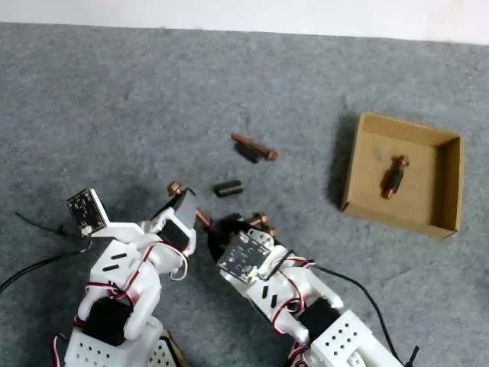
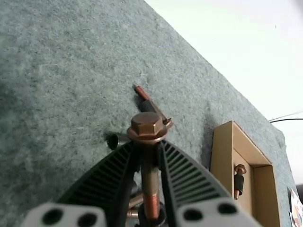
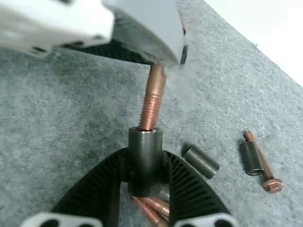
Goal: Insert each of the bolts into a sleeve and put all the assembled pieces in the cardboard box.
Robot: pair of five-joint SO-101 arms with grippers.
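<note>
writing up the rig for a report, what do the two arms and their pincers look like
The left arm and right arm are white plastic with slots and hole patterns, red, white and black wires looped along them. The left pincer and right pincer have black ribbed fingers.

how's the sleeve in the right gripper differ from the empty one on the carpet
The held sleeve is clamped in the right gripper; the loose sleeve lies on the carpet. A bolt meets the held sleeve's mouth; the loose sleeve's is empty. Both are short dark tubes.

White arms (image 1: 122, 283) w/ blk servos (image 1: 107, 321); red/white wiring (image 1: 284, 304); ribbed blk tool fingers (image 2: 111, 175).
</note>
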